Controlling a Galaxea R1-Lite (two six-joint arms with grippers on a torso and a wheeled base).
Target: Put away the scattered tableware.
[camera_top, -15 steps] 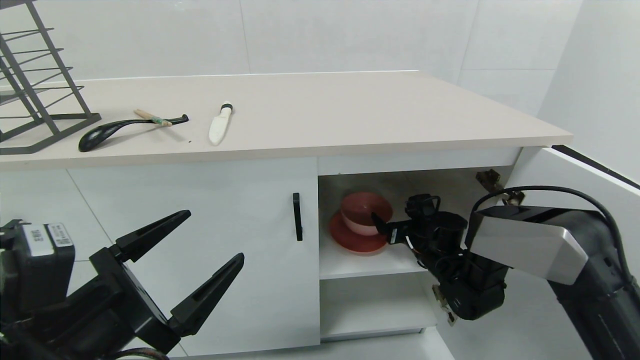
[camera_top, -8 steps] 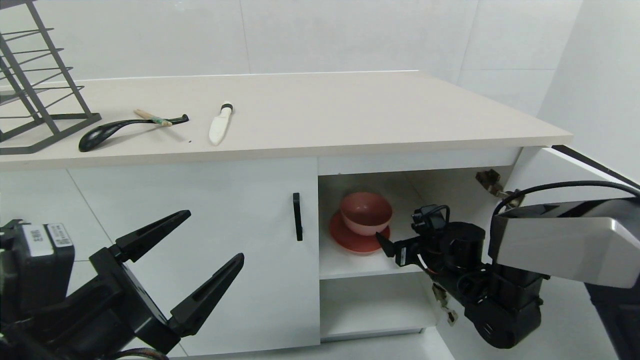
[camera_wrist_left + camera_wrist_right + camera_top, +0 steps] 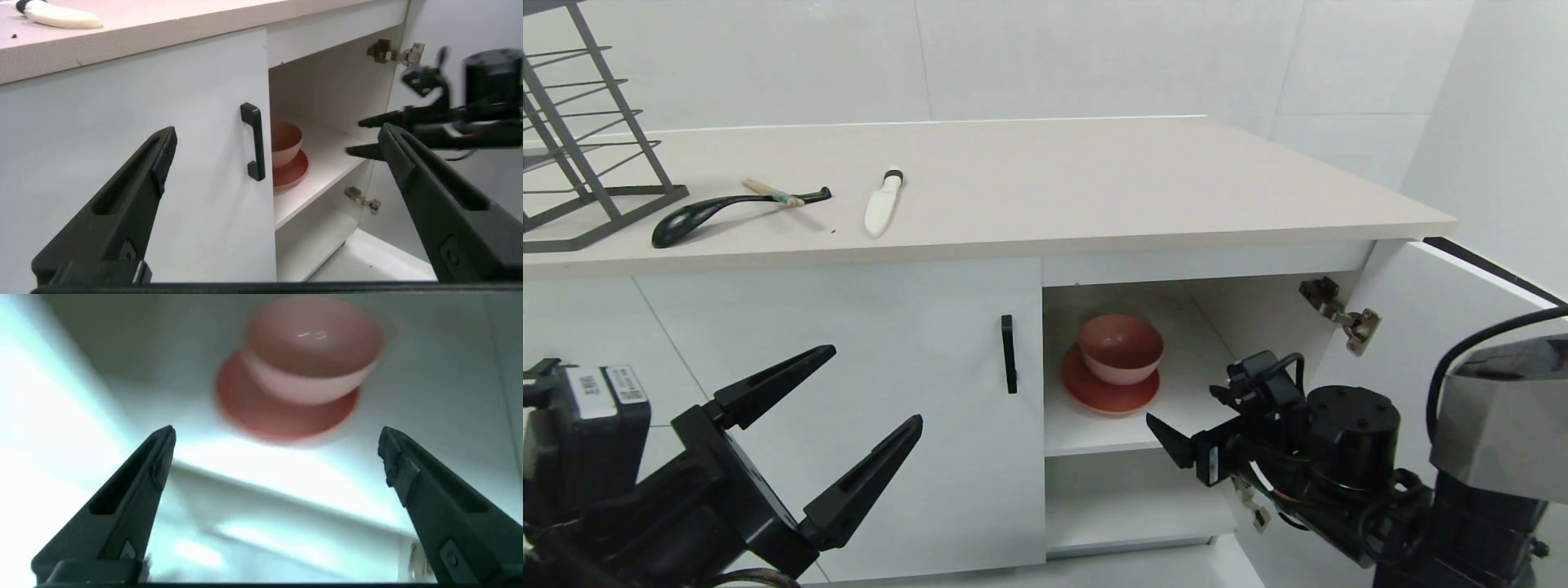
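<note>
Behind the open right-hand door [image 3: 1421, 302] of a white cabinet [image 3: 1241, 318], on the upper shelf [image 3: 1094, 433]: a pink bowl [image 3: 1121, 347] seated upright on a red plate [image 3: 1107, 396], both toward the shelf's left side, near the closed door [image 3: 849, 392] and its black handle [image 3: 1008, 354]. Just outside the shelf's front edge, apart from bowl and plate: the right gripper [image 3: 276, 445], fingers spread wide with nothing between them, pointed in at the stack. On the cabinet wall beside it, a metal hinge [image 3: 1339, 314]. Low on the left, in front of the closed door: the left gripper [image 3: 874, 385], likewise spread wide and bare. Up on the beige countertop [image 3: 1094, 188], well apart from the stored pair: a black ladle [image 3: 698, 216] with a wooden stick [image 3: 768, 193] lying against its handle, and a white knife [image 3: 882, 206] with a dark-tipped handle near them on the right. At the counter's far left, a dark wire rack [image 3: 588, 147].
</note>
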